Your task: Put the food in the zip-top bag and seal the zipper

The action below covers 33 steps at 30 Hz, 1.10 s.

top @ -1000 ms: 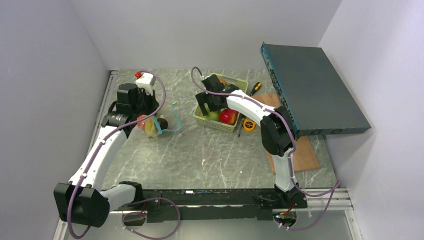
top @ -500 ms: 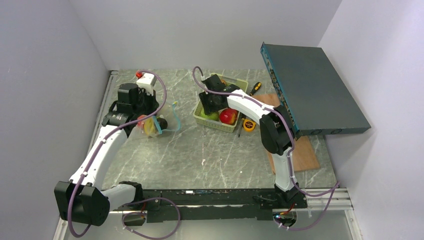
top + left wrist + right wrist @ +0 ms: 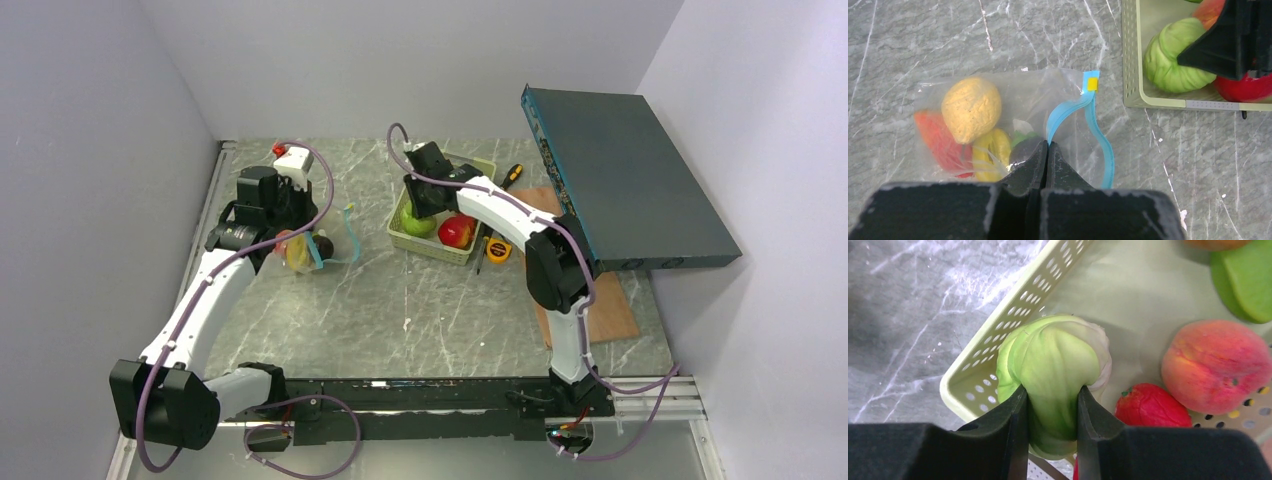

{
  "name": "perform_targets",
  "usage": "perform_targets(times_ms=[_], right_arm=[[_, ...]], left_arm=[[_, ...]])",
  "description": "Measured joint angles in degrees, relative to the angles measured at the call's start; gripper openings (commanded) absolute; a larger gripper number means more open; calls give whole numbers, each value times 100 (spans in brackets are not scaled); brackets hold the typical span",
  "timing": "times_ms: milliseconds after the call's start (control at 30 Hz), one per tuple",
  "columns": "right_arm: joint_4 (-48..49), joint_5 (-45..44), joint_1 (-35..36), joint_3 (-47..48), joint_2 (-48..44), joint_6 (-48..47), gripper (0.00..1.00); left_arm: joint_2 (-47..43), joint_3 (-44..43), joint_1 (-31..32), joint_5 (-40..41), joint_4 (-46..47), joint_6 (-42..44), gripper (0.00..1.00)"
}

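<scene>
The clear zip-top bag (image 3: 1018, 95) lies on the marble table (image 3: 420, 300) with its mouth agape, and my left gripper (image 3: 1048, 145) is shut on the near side of its light blue zipper (image 3: 1068, 107). Inside the bag are a yellow lemon (image 3: 970, 107), a red-orange piece (image 3: 940, 142), a yellow one (image 3: 990, 152) and a dark one. My right gripper (image 3: 1050, 397) is down in the pale green basket (image 3: 998, 355), shut on a green cabbage (image 3: 1058, 355). A peach (image 3: 1218, 365), a small red fruit (image 3: 1153, 407) and a green piece (image 3: 1245, 280) lie beside it.
A yellow tape measure (image 3: 498, 250) and a screwdriver (image 3: 511, 176) lie right of the basket (image 3: 440, 250). A large dark teal box (image 3: 625, 180) leans over a wooden board (image 3: 600, 305) at the right. A white piece is part of the left arm's wrist.
My right gripper has closed from wide open onto the green cabbage. The left gripper and the bag have stayed put.
</scene>
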<state>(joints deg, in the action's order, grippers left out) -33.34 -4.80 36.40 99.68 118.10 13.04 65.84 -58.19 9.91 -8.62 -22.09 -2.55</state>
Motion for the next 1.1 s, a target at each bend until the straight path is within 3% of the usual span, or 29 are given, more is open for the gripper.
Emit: perform_targets(times_ms=[300,467,633,833,1100], right_arm=[[81,-354,0,0,-874,15,0],[494,-46,0,-188,-1543,186,0],[1305,977,0,-680,-1993,706,0],[2385,2479,118,-1215,-1814,1698,0],[3392,3254,693,-1698,-1449,2472,0]], left_arm=[[0,0,0,9,0,0,0],[0,0,0,50,0,0,0],[0,0,4,68,0,2,0],[-2,0,11,101,0,20,0],[-2,0,11,138,0,20,0]])
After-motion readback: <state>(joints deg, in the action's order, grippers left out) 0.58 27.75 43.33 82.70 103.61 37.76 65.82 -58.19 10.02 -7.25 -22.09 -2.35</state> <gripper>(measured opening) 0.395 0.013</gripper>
